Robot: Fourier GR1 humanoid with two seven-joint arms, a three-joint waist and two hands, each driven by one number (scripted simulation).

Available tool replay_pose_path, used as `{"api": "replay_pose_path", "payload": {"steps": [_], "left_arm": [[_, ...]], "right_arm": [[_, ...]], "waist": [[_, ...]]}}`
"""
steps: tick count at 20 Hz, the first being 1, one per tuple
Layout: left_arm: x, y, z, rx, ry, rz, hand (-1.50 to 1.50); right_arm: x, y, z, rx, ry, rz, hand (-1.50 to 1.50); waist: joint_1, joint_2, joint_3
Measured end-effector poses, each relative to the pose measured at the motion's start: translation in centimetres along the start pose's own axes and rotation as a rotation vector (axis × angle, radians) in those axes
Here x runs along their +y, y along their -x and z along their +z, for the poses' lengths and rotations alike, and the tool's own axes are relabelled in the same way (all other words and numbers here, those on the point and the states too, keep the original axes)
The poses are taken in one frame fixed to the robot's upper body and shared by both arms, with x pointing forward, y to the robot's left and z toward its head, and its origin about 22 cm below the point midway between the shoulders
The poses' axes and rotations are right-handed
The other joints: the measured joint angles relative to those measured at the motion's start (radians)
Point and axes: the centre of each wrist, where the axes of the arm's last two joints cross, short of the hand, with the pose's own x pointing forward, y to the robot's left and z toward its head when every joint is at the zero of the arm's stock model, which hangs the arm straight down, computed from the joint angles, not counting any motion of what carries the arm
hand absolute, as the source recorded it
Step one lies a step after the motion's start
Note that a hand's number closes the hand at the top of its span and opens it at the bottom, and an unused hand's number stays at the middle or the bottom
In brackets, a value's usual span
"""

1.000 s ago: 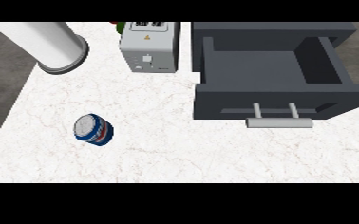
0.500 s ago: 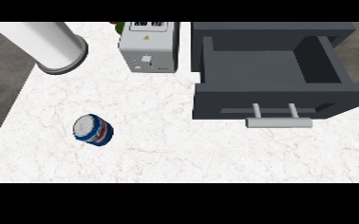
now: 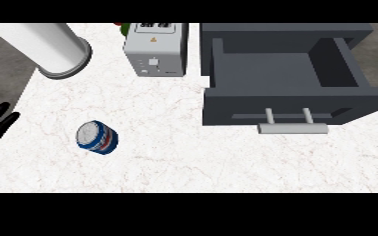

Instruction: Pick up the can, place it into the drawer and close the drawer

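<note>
Fingers (image 3: 6, 117) of the left hand showed dark at the left edge, holding nothing; how far they were spread could not be told. No right hand was visible. The can (image 3: 97, 138) stood upright on the counter (image 3: 221, 165), near those fingers and well apart from the open drawer (image 3: 284, 87). A sideways approach might nudge the can over, since it stood upright rather than tipped.

One can (image 3: 97, 138), one drawer (image 3: 284, 75), one toaster (image 3: 156, 50) — one white cylinder (image 3: 50, 47).
</note>
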Motion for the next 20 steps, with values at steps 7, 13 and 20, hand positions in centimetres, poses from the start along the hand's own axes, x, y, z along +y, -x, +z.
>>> {"api": "replay_pose_path", "payload": {"steps": [7, 13, 20], "left_arm": [[-0.4, 2.5, -2.1, 0.037, -0.014, 0.020, -1.50], [-0.8, 5.1, -3.9, 0.066, -0.027, -0.003, -1.50], [0.3, 9.2, -4.6, 0.084, -0.065, -0.026, -1.50]], "right_arm": [[-0.7, -0.5, 1.1, -0.006, -0.002, -0.003, -1.50], [-1.4, -1.3, 1.4, 0.004, 0.003, -0.006, -1.50], [-2.0, -1.0, 2.0, 0.006, 0.001, 0.000, -1.50]], "waist": [[0.000, 0.000, 0.000], [-0.001, 0.001, 0.000], [0.000, 0.001, 0.000]]}}
